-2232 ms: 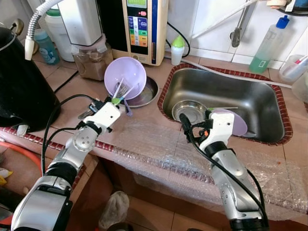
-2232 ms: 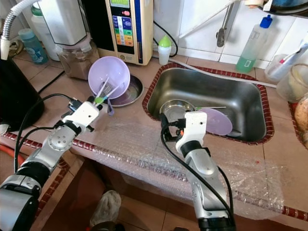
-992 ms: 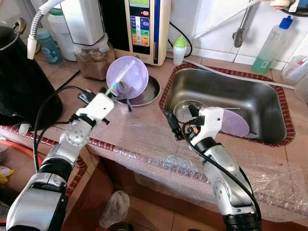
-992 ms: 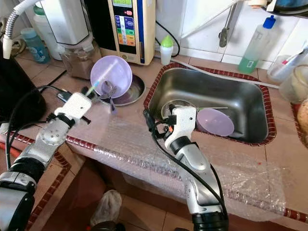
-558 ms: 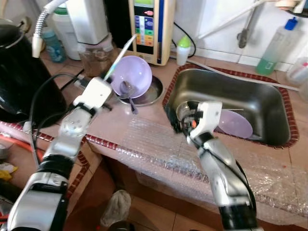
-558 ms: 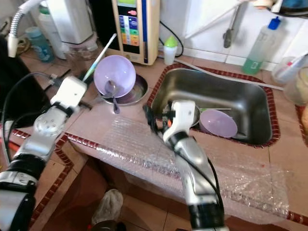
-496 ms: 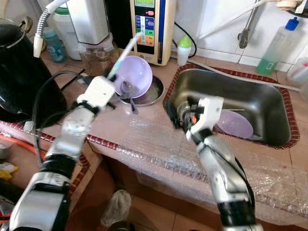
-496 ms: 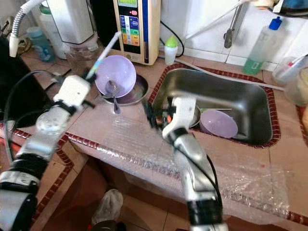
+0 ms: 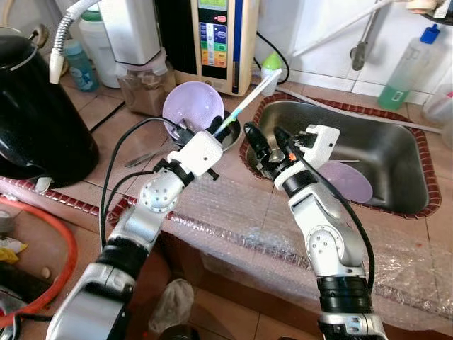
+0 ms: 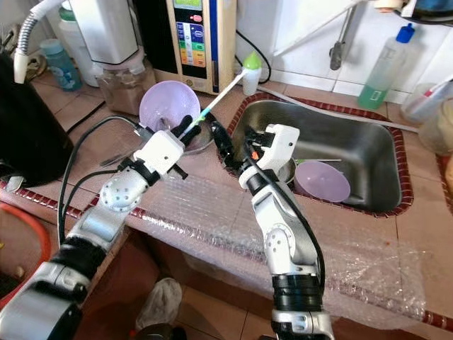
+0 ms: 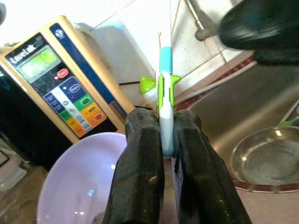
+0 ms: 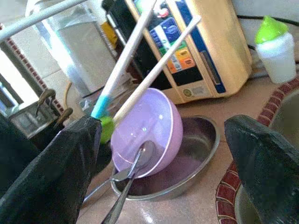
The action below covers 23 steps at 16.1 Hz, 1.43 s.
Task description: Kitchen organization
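**A thin pair of chopsticks changing hands over the counter**

The pair of chopsticks, two long white sticks joined by a blue and green collar, is sticking up out of the left gripper (image 11: 161, 135), slanting toward one o'clock above the counter (image 9: 85, 134). The two black fingers are clenching it just below the collar, so most of its length is standing free. It is looking light and stiff, probably plastic, and smooth enough to slide or pivot in a pinch; a second hold would sit best on the bare shafts just above the collar, close to the first grip, where it would lever least.

The right gripper (image 9: 267, 145) is hovering just beside it at three o'clock, fingers spread wide and grasping nothing, seemingly lining up for a handover.

Behind the chopsticks at eleven o'clock, a purple bowl (image 9: 193, 108) is leaning in a metal dish (image 12: 196, 154) with what may be a spoon (image 12: 138, 161). At three o'clock, the sink (image 9: 396, 142) is holding another purple bowl (image 9: 350, 180).
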Tool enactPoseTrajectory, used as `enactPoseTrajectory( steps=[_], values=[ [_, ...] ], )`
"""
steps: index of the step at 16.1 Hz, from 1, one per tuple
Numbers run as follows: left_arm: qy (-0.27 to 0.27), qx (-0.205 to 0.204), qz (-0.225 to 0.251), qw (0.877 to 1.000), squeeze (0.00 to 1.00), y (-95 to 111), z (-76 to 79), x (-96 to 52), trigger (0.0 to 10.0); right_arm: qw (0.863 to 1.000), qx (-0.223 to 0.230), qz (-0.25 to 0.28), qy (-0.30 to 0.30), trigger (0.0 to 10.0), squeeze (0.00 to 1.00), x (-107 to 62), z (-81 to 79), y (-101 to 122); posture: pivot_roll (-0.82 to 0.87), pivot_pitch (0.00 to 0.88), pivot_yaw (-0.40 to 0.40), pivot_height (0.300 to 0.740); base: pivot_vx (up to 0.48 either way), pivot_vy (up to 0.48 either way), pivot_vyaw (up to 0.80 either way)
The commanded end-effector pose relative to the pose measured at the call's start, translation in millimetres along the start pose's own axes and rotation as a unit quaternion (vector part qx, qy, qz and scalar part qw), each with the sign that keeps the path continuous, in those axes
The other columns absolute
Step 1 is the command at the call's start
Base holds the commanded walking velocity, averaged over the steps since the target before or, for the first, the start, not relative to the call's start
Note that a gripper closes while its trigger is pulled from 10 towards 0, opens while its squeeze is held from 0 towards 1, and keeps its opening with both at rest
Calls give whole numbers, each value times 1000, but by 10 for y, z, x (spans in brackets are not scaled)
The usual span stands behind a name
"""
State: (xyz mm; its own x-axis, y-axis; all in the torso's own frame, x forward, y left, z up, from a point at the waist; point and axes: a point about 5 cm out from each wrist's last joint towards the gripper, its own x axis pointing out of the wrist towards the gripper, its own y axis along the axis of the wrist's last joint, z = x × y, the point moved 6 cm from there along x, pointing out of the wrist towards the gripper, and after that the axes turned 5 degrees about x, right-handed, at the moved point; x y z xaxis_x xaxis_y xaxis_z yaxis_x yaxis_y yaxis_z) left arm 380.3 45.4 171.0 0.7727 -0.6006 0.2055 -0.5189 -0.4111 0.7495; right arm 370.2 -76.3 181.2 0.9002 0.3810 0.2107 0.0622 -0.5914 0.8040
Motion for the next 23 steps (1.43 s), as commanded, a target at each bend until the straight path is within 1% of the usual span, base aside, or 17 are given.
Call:
enactPoseTrajectory(
  steps=[1,2,3,4,6,7,8,11,12,14,16,19,22,23],
  values=[
    [-20,1,9,1000,0,67,100,11,0,1000,20,3,9,10000,0,64,-47,31,11,0,37,740,0,0,0],
    [-27,-2,12,1000,0,96,162,16,157,999,36,2,13,10000,0,106,-64,37,12,0,37,740,0,0,0],
    [-30,-4,13,999,0,111,203,23,706,999,51,-2,21,10000,0,143,-99,32,15,0,34,740,0,0,0],
    [-33,-7,15,999,0,131,237,29,510,998,61,-5,28,10000,0,183,-137,14,14,0,34,740,0,0,0],
    [-40,-14,17,999,0,167,306,35,471,997,72,-13,38,10000,0,313,-217,-43,13,0,32,740,0,0,0],
    [-40,-15,19,999,0,184,310,36,431,997,72,-7,21,2039,0,383,-191,-42,14,0,31,740,0,0,0],
    [-40,-16,18,999,0,187,312,33,431,997,72,-4,11,0,0,408,-160,-34,14,0,30,740,0,0,0],
    [-40,-16,16,999,0,179,332,16,745,996,81,7,-18,0,0,456,-66,9,17,0,24,740,0,0,0],
    [-37,-15,10,999,0,155,334,2,1020,996,85,12,-29,0,0,472,-7,35,20,0,18,740,0,0,0],
    [-34,-15,4,999,0,125,327,-17,667,995,86,17,-39,0,0,469,68,66,21,0,15,740,0,0,0],
    [-34,-14,-2,999,0,86,330,-37,745,995,78,25,-52,0,0,461,152,115,18,0,14,740,0,0,0],
    [-35,-11,-7,999,0,55,346,-42,1020,995,77,34,-57,0,0,480,177,185,13,0,17,740,0,0,0],
    [-32,1,-13,999,0,20,326,-35,2078,994,79,38,-66,0,0,454,216,188,9,0,21,740,0,0,0],
    [-30,4,-17,999,0,1,315,-36,3255,994,80,39,-69,0,0,446,236,191,9,0,21,740,0,0,0]
  ],
)
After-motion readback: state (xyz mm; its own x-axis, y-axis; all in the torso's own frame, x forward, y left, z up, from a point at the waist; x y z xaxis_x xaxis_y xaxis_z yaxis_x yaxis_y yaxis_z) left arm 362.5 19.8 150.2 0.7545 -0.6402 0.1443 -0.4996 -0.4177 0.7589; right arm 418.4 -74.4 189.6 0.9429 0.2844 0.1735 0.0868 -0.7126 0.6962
